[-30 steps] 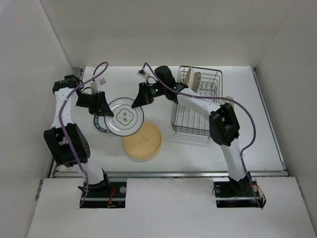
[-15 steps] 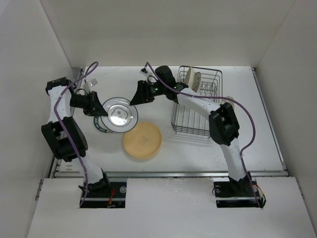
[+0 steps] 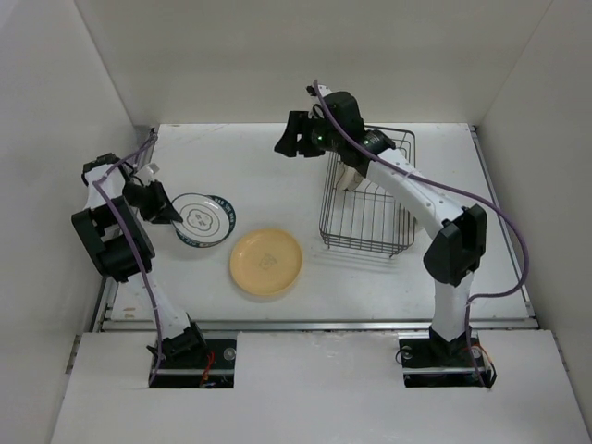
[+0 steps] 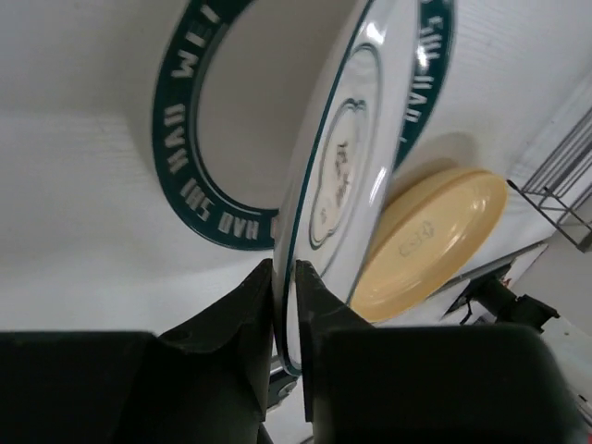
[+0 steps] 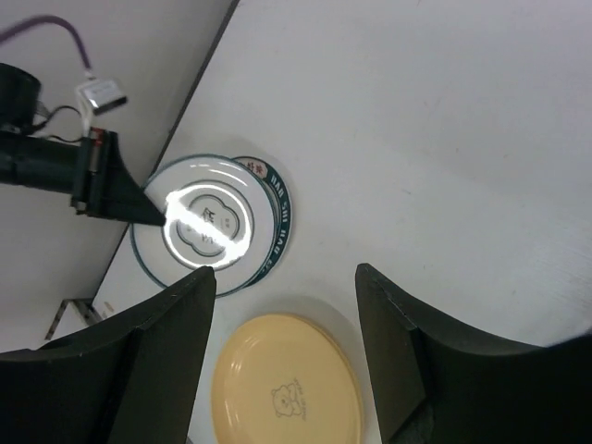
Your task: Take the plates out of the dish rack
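A white plate with a thin dark rim and a centre motif (image 3: 201,216) (image 4: 347,157) (image 5: 203,222) sits over the teal-rimmed plate (image 3: 220,233) (image 4: 199,205) (image 5: 280,215) at the left of the table. My left gripper (image 3: 166,211) (image 4: 285,277) is shut on its left rim. The yellow plate (image 3: 266,261) (image 5: 287,393) lies flat in front of them. My right gripper (image 3: 287,141) (image 5: 285,277) hangs open and empty, high over the table's back, left of the dish rack (image 3: 370,227). A cream plate (image 3: 350,176) stands in the rack, partly hidden by the right arm.
White walls close in the table on the left, back and right. The left arm (image 3: 111,231) folds close to the left wall. The right arm (image 3: 416,199) reaches across the rack's top. A metal rail (image 3: 314,324) runs along the near edge.
My right gripper let go of the white plate, opened, and pulled up and back toward the rack. My left gripper carried that plate leftward and lowered it over the teal-rimmed plate.
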### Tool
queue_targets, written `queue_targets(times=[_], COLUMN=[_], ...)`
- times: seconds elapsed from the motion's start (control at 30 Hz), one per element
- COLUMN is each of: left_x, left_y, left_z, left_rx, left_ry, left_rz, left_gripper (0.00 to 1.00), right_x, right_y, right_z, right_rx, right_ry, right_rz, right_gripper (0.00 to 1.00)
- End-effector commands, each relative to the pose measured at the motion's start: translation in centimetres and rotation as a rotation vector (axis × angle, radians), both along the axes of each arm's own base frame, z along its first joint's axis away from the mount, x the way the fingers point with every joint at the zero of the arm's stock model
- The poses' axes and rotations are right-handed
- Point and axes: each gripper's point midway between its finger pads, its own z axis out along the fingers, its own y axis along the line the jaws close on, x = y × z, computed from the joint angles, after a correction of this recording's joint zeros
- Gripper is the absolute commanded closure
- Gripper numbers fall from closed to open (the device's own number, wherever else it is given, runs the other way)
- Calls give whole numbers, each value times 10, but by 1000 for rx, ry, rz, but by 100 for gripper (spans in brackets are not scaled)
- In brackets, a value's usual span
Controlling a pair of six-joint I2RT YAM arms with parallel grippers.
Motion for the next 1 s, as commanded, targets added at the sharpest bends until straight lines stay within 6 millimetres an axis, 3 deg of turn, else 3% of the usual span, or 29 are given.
queue_targets(times=[0.0,0.13,0.17,0.27,0.33,0.43,0.5,0.6,0.77,0.83,0.97], left_x=[6,-1,-2,-5,-5,-8,-9,-9,-9,-6,-5], left_y=[3,5,3,10,16,18,16,13,13,14,20], left_z=[-1,-11,-14,-10,-10,-2,-1,-7,-4,6,20], left_rx=[-12,78,108,184,226,252,248,242,241,261,322], left_ry=[33,79,81,72,70,39,29,40,42,1,-41], left_rz=[17,-55,-92,-109,-106,-120,-132,-152,-152,-147,-108], left_gripper=[88,50,47,35,31,28,25,24,24,24,22], right_x=[-5,-6,-6,-4,-5,4,13,18,30,34,38], right_y=[-11,-21,-28,-44,-58,-96,-126,-146,-205,-230,-255], right_z=[24,31,45,51,62,73,70,70,59,48,22], right_rx=[-44,-69,-64,-94,-108,-155,-195,-211,-252,-280,-343], right_ry=[-67,-90,-116,-130,-152,-162,-151,-140,-75,-44,-2], right_rz=[-28,-55,-84,-162,-222,-378,-462,-506,-692,-770,-848], right_gripper=[32,32,31,28,25,24,24,24,24,31,47])
